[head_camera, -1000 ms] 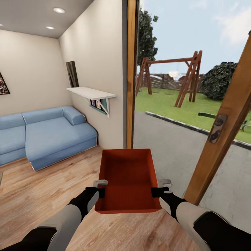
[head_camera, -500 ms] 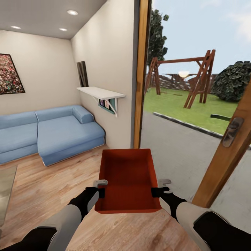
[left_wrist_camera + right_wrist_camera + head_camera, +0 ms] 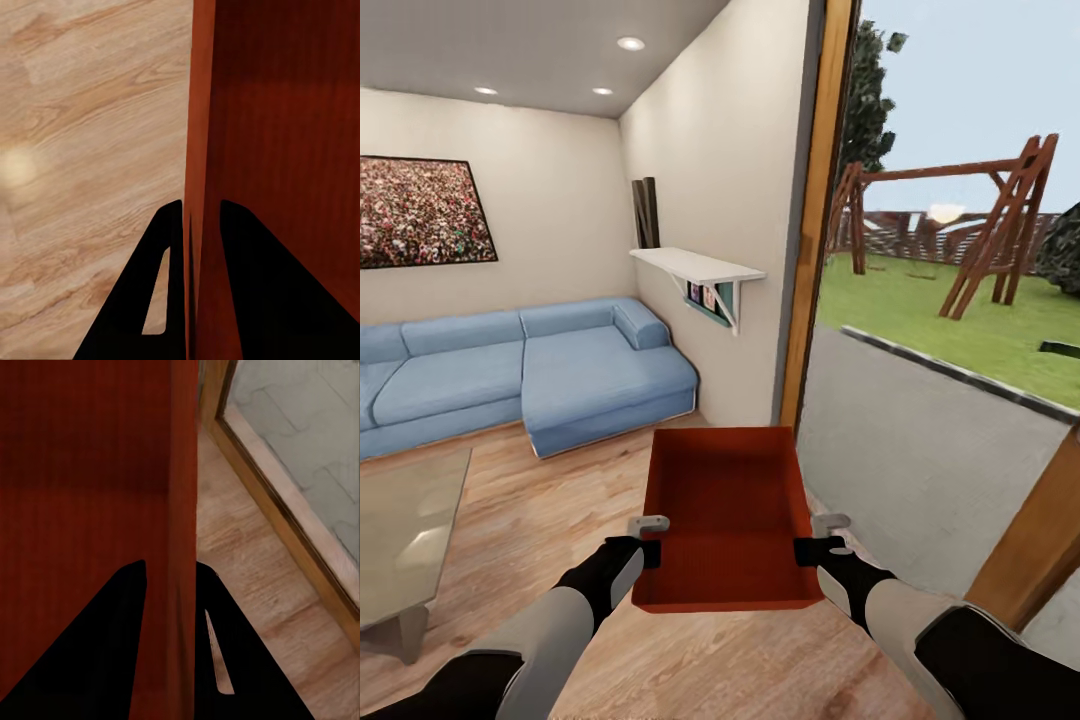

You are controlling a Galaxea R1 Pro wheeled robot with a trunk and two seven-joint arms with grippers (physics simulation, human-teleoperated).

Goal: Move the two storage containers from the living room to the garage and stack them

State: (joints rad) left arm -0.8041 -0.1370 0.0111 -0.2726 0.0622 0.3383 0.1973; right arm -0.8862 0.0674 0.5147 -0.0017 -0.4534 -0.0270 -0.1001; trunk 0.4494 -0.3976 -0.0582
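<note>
your left pincer point(image 3: 651, 553) and right pincer point(image 3: 806, 551) clamp the orange-red rectangular bin point(image 3: 725, 515) dead ahead; wooden door frame point(image 3: 812, 215) at 12, blue sofa point(image 3: 530, 370) at 10, glass-topped surface point(image 3: 405, 535) at 9.

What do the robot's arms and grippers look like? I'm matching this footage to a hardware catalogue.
Each arm has a black upper segment, a pale grey forearm and a black wrist. The left gripper and right gripper carry small light grey blocks on top and black, tapered, wedge-shaped fingers. No cables or markings show.
</note>
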